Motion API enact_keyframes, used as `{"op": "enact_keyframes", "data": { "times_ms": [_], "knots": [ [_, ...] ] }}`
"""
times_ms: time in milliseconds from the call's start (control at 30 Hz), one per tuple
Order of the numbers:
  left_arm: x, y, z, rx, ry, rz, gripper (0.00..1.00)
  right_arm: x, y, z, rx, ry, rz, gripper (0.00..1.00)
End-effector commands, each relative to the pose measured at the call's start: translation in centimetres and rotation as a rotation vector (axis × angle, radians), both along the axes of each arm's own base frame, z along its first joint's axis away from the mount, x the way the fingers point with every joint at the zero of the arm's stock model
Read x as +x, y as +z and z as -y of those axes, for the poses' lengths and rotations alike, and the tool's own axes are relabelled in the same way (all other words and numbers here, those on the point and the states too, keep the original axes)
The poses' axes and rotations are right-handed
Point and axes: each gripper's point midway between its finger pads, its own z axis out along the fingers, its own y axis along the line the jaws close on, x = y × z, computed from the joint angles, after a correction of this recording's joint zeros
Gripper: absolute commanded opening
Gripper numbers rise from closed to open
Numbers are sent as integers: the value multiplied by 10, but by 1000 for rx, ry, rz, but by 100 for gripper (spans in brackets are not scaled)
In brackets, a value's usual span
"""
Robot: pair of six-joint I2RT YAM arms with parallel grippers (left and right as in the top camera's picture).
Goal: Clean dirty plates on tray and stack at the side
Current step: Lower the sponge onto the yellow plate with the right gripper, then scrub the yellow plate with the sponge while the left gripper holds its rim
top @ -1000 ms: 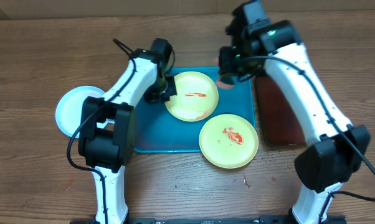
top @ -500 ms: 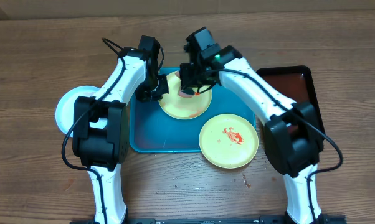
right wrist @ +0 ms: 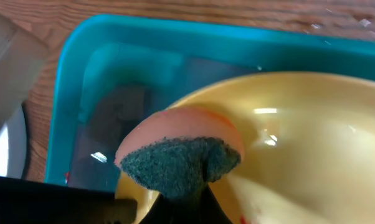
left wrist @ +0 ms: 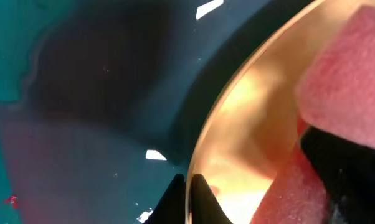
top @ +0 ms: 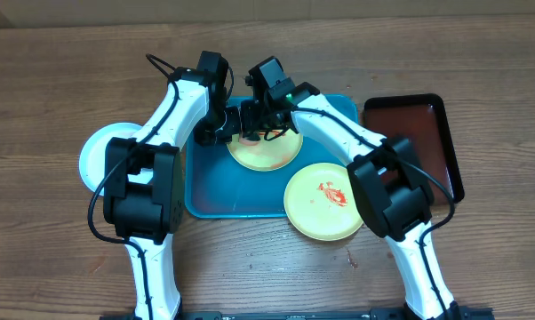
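Note:
A pale yellow-green plate (top: 272, 153) lies at the back of the turquoise tray (top: 216, 191). My left gripper (top: 223, 133) is shut on its left rim, and the left wrist view shows the jaws (left wrist: 187, 186) pinching the plate's edge (left wrist: 250, 124). My right gripper (top: 261, 124) is shut on a pink sponge with a green scouring face (right wrist: 178, 155) and presses it on that plate (right wrist: 299, 137) near the left gripper. A second yellow-green plate (top: 326, 201) with a red smear overlaps the tray's front right corner. A white plate (top: 99, 160) lies on the table at the left.
A dark brown-red tray (top: 419, 142) lies to the right of the turquoise tray. Both arms meet side by side above the back of the turquoise tray. The wooden table (top: 54, 258) surrounds everything.
My right arm has swung from the tray's right edge leftward, bringing the sponge onto the plate next to the left gripper. The left gripper has kept its hold on the rim.

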Motion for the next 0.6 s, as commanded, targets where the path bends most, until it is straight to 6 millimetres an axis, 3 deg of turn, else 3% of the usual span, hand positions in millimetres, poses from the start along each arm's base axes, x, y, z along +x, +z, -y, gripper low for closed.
{"op": "enact_keyframes", "data": {
  "times_ms": [0,167,400,567],
  "knots": [
    [3,13,1,-15,-26,32,5,3,-6,-4,1,2,17,4],
    [4,13,1,-16,-25,36,4,13,-28,17,-126,-54,51,4],
    [5,13,2,-17,-18,42,4,18,-33,29,-199,-68,83,4],
    [6,13,1,-16,-15,42,4,19,-40,56,-349,-95,108,4]
  ]
}}
